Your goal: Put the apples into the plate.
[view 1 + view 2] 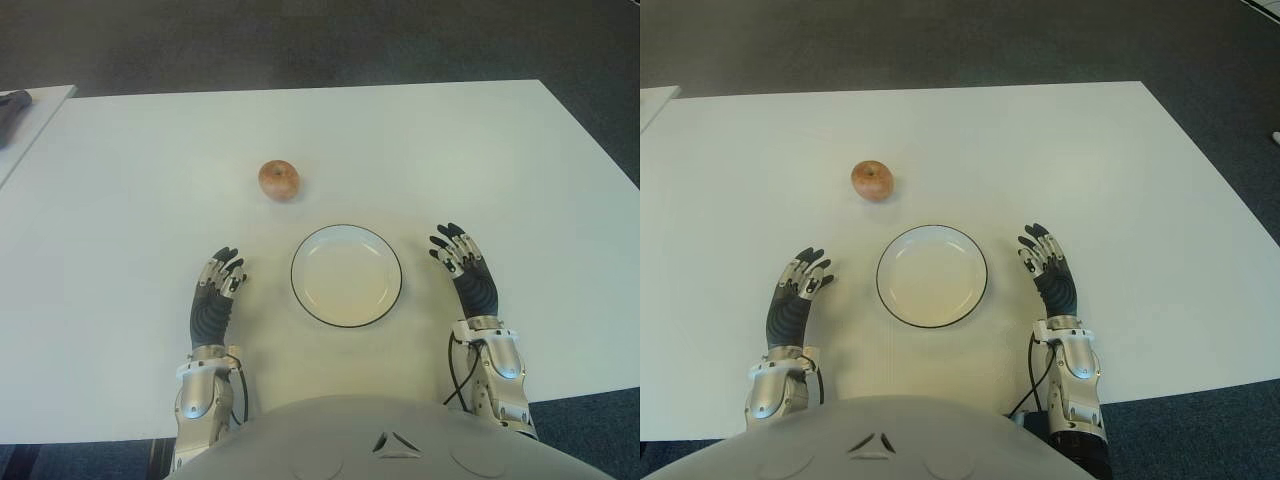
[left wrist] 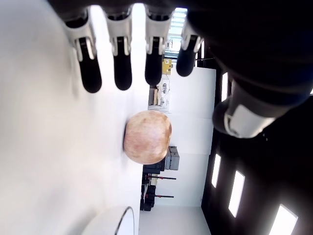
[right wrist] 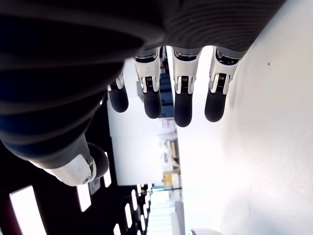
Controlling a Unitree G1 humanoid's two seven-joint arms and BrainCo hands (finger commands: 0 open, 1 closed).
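A single apple point(image 1: 279, 180) sits on the white desk point(image 1: 520, 170), ahead of the left hand point(image 1: 214, 296) and a little toward the robot's right of it, well apart from the fingertips. In the left wrist view the apple point(image 2: 147, 136) stands alone on the desk beyond the fingers point(image 2: 122, 63), which reach out straight and apart, holding nothing; the thumb is off to one side, also free.

The plate point(image 1: 346, 275) lies between the two hands, just beside the left hand on its right side and just beside the right hand point(image 1: 467, 272) on its left side. It is white with a dark rim and has nothing in it. The apple is beyond the plate's far left edge, near it but not touching.

The right hand shows on the right side of the plate, its fingers point(image 3: 183, 100) stretched out and apart over the desk, gripping nothing.

At the far left corner, a second white surface point(image 1: 30, 115) adjoins the desk, with a dark object point(image 1: 10, 105) on it, too cut off to identify.
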